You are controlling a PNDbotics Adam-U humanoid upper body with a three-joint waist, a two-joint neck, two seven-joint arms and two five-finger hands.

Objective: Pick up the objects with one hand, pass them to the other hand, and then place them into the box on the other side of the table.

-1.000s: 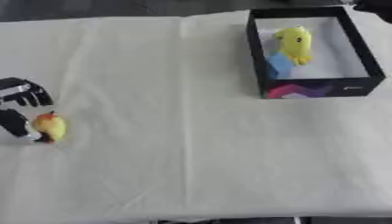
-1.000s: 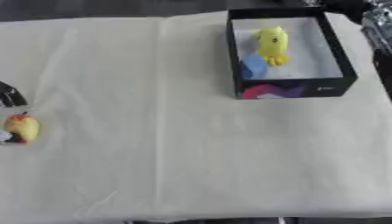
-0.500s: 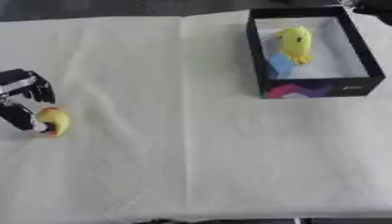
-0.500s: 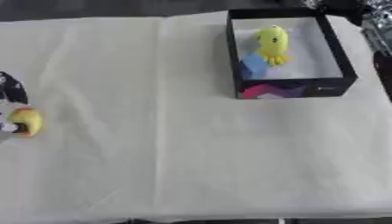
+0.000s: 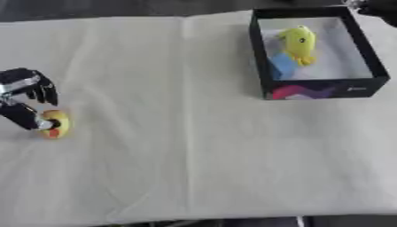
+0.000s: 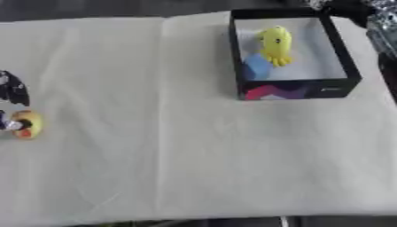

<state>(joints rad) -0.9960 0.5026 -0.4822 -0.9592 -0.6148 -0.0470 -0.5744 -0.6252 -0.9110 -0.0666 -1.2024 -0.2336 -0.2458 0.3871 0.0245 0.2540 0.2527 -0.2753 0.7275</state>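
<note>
At bench left, the left hand holds its fingers open beside a yellow toy, seemingly to grip it for handover toward the box.

Cream cloth table cover: matt woven fabric, lightly creased, with a fold line down the middle. Black rectangular cardboard box, upper right: matt walls, printed pink and purple panel on the front, pale smooth floor. Yellow plush toy and blue block inside: soft nap; smooth faces. Black left hand, left edge: hard plastic with silvery metal parts. Small yellow-and-red rounded toy: smooth, slightly glossy.
</note>
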